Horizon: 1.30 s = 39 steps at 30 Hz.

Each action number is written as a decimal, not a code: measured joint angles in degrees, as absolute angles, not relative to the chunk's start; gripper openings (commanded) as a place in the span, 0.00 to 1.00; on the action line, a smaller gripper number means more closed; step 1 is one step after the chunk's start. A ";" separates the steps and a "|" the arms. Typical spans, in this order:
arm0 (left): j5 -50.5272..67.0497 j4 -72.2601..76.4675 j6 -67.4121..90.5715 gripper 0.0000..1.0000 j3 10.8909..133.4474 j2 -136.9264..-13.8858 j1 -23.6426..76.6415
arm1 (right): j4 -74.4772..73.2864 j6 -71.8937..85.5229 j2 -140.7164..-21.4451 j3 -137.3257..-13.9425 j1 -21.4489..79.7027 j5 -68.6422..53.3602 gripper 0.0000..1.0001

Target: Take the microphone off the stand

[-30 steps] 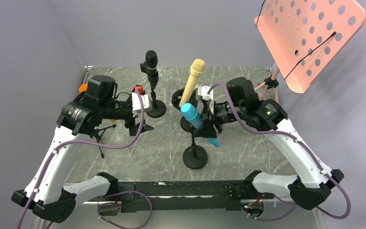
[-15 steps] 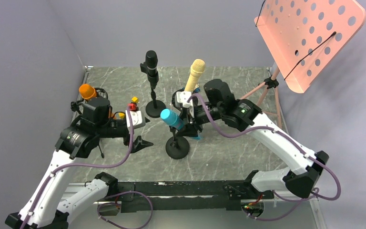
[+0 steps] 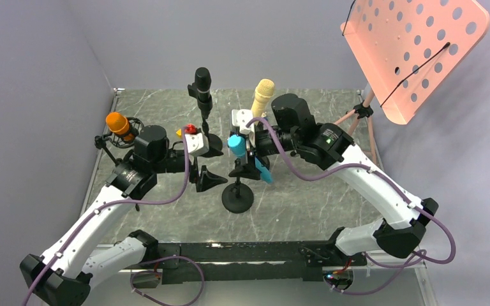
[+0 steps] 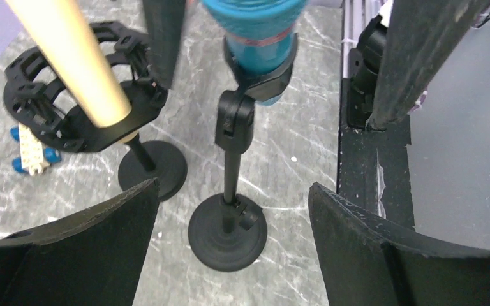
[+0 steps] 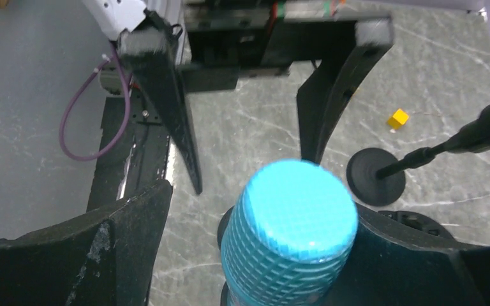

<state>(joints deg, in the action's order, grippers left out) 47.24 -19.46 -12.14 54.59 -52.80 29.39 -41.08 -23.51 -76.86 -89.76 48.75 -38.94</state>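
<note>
The blue microphone (image 3: 237, 144) sits in the clip of a black round-based stand (image 3: 237, 199) at mid table. My right gripper (image 3: 250, 157) is open with its fingers on either side of the microphone. In the right wrist view the microphone's head (image 5: 290, 223) touches the right finger (image 5: 421, 255), with a gap to the left finger (image 5: 124, 245). My left gripper (image 3: 208, 179) is open and empty, just left of the stand. In the left wrist view the stand's base (image 4: 228, 231) lies between and beyond its fingers, and the microphone (image 4: 258, 25) shows above in its clip.
A yellow microphone (image 3: 263, 95) in a shock mount (image 4: 70, 108) stands close behind. A black microphone on a stand (image 3: 202, 83) is at the back. An orange microphone (image 3: 117, 121) is at the left. A pink music stand (image 3: 415, 44) is at the back right. Small red (image 3: 190, 129) and yellow (image 5: 397, 118) blocks lie nearby.
The blue microphone and its stand have shifted left with my right gripper, and the microphone is still tilted. My left gripper has moved right, toward the stand.
</note>
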 measured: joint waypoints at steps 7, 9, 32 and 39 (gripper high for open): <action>49.10 -9.80 -7.90 0.85 50.68 -53.15 32.77 | -43.99 -21.21 -78.56 -95.55 48.97 -36.25 0.81; 49.36 -7.70 -6.70 0.83 49.93 -53.63 33.71 | -44.56 -20.75 -78.91 -95.88 48.97 -35.70 0.80; 47.20 8.75 5.45 0.11 48.58 -62.41 35.57 | -51.20 -16.93 -78.87 -95.90 47.57 -27.00 0.26; 48.10 9.19 3.03 0.00 48.58 -62.52 35.70 | -52.69 -17.32 -78.85 -96.92 46.11 -26.50 0.00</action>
<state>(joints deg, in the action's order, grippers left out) 48.10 9.19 3.03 48.58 -62.52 35.70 -52.69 -17.32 -78.85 -96.92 46.11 -26.50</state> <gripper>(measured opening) 0.164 0.503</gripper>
